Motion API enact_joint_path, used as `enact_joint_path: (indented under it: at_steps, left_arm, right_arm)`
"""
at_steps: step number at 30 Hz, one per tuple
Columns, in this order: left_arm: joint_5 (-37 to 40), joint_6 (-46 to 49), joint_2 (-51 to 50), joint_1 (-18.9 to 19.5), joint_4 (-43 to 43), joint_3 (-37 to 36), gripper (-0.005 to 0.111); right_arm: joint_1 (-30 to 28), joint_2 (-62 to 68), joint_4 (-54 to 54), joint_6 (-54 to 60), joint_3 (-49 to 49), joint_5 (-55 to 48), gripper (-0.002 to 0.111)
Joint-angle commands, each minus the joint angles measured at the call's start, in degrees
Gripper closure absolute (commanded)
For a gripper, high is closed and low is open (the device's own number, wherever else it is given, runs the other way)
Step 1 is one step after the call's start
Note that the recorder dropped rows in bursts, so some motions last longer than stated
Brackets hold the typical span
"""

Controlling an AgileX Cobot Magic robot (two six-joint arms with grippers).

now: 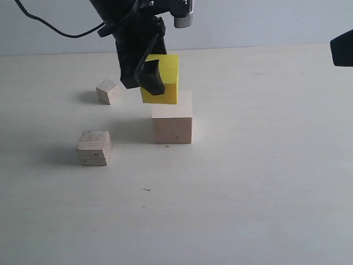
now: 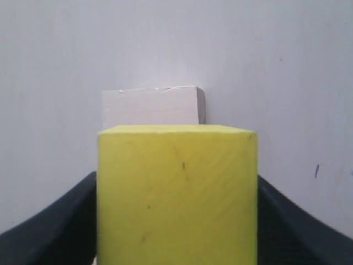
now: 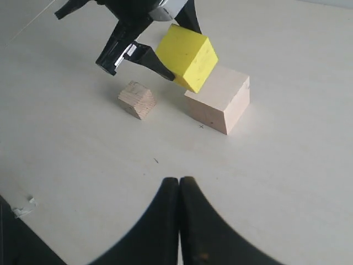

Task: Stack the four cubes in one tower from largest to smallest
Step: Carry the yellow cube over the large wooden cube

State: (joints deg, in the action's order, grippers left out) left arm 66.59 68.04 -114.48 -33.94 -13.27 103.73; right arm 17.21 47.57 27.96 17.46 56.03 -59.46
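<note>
Front left, one grained cube [image 1: 94, 148] sits alone, well apart from the big pale cube [image 1: 172, 127] mid-table; bare table [image 1: 259, 210] to front and right. Left gripper [image 1: 159, 83] clamps the yellow cube [image 1: 168, 77] over that cube's left top edge, contact unclear. Back left sits one tiny cube [image 1: 108, 91], four total; right gripper [image 3: 179, 221] pinched closed, empty.

Partly hidden behind yellow cube [image 2: 176, 196]: lg pale cube [image 2: 150, 106].
</note>
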Motion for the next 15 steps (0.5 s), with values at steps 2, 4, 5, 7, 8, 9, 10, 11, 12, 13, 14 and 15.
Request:
enact_joint_path:
  at_steps: [2, 4, 5, 7, 8, 9, 10, 11, 12, 13, 14, 15]
  left_arm:
    - [-2.41, -2.52, -0.06, -0.46, -3.15, 0.57, 0.107]
    - [-2.41, -2.30, -0.06, -0.46, -3.02, 0.57, 0.107]
    - [-2.52, -2.30, -0.08, -0.46, -2.63, 0.57, 0.107]
    - [-3.20, -2.30, -0.46, -0.46, -2.11, 0.57, 0.107]
    - [-3.32, -2.30, -1.33, -0.46, -1.62, 1.56, 0.107]
    - [-3.20, -2.30, -2.13, -0.46, -1.20, 2.19, 0.107]
    - [-2.90, -2.44, -3.02, -0.46, -0.64, 3.12, 0.107]
    - [-2.51, -2.44, -3.89, -0.46, -0.39, 4.10, 0.107]
    - [-2.16, -2.44, -4.51, -0.46, -0.39, 4.95, 0.107]
    - [-1.75, -2.44, -5.25, -0.46, -0.51, 5.99, 0.107]
    - [-1.63, -2.44, -5.82, -0.46, -0.64, 6.99, 0.107]
    - [-1.63, -2.44, -6.22, -0.46, -0.64, 7.94, 0.107]
  right_arm:
    - [-0.16, -0.15, 0.57, 0.40, -0.18, -0.38, 0.108]
    - [-0.16, -0.15, 0.47, 0.51, -0.18, -1.26, 0.108]
    - [-0.16, -0.15, 0.47, 0.51, -0.18, -1.28, 0.108]
    - [-0.16, -0.15, 0.47, 0.51, -0.18, -1.45, 0.108]
    - [-0.16, -0.15, 0.47, 0.51, -0.18, -1.45, 0.108]
    - [-0.16, -0.15, 0.47, 0.51, -0.18, -1.45, 0.108]
    - [-0.16, -0.15, 0.47, 0.51, -0.18, -1.50, 0.108]
    - [-0.16, -0.15, 0.47, 0.51, -0.18, -1.50, 0.108]
    - [-0.16, -0.15, 0.47, 0.51, -0.18, -1.50, 0.108]
    - [-0.16, -0.15, 0.47, 0.51, -0.18, -1.50, 0.108]
    - [-0.16, -0.15, 0.47, 0.51, -0.18, -1.50, 0.108]
    - [-0.16, -0.15, 0.47, 0.51, -0.18, -1.50, 0.108]
